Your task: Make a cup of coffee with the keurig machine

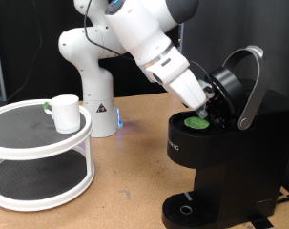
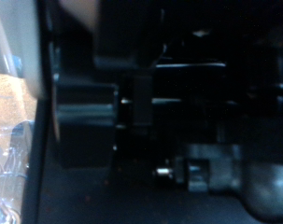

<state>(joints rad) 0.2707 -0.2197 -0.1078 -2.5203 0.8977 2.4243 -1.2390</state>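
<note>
The keurig machine (image 1: pixel 220 157) stands at the exterior view's right with its lid (image 1: pixel 241 86) raised. A small pod with a green lid (image 1: pixel 196 121) sits in the open brew chamber. My gripper (image 1: pixel 214 107) reaches down into the open machine, just beside and above the pod; its fingers are hidden against the black housing. The white cup (image 1: pixel 66 112) stands upright on the top tier of a round white stand (image 1: pixel 39 153) at the exterior view's left, far from the gripper. The wrist view shows mostly dark, blurred machine parts (image 2: pixel 160 103).
The white robot arm base (image 1: pixel 92 95) stands behind the stand on the wooden table (image 1: pixel 134 181). The machine's round drip tray (image 1: pixel 187 207) is at its foot. A dark curtain hangs behind.
</note>
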